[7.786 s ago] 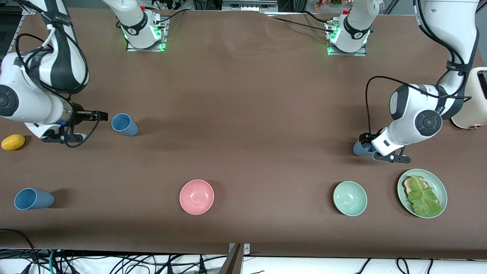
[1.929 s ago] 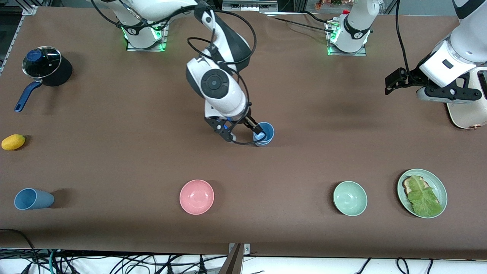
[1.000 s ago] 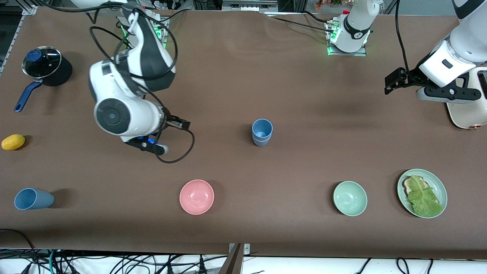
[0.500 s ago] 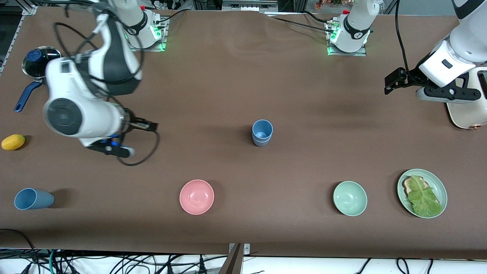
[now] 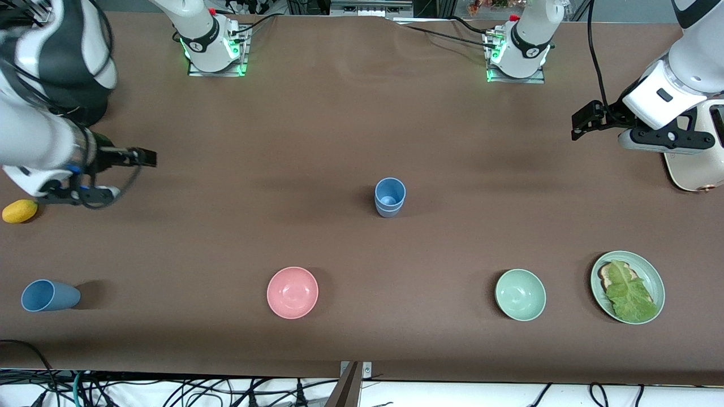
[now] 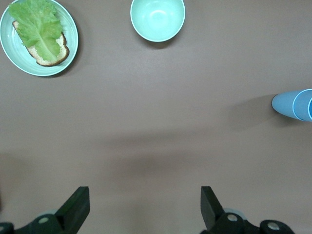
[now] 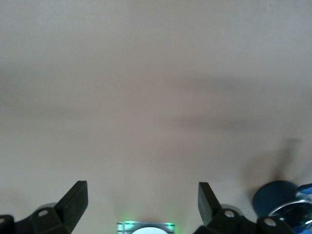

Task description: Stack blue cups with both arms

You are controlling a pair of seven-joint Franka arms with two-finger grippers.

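Brown table (image 5: 339, 113) under both arms, cables along the near edge. Right end effector (image 5: 144, 157) up over the table at the right arm's end, fingers (image 7: 73, 200) spread wide, nothing between them; a yellow lemon-like fruit (image 5: 20, 211) lies just beside that arm's wrist. Left end effector (image 5: 582, 120) hangs over the left arm's end of the table, fingers (image 6: 78, 207) spread apart, empty, waiting, next to a cream appliance (image 5: 698, 164). Stacked blue cups (image 5: 389, 196) stand upright mid-table, one nested in the other, well apart from both end effectors. Another single blue cup (image 5: 48, 296) lies on its side at the right arm's end, nearer the front camera. Pink bowl (image 5: 292, 292) and pale green bowl (image 5: 520, 294) sit nearer the camera than the stack; a green plate (image 5: 599, 268) with toast and lettuce (image 5: 628, 293) sits beside the green bowl.
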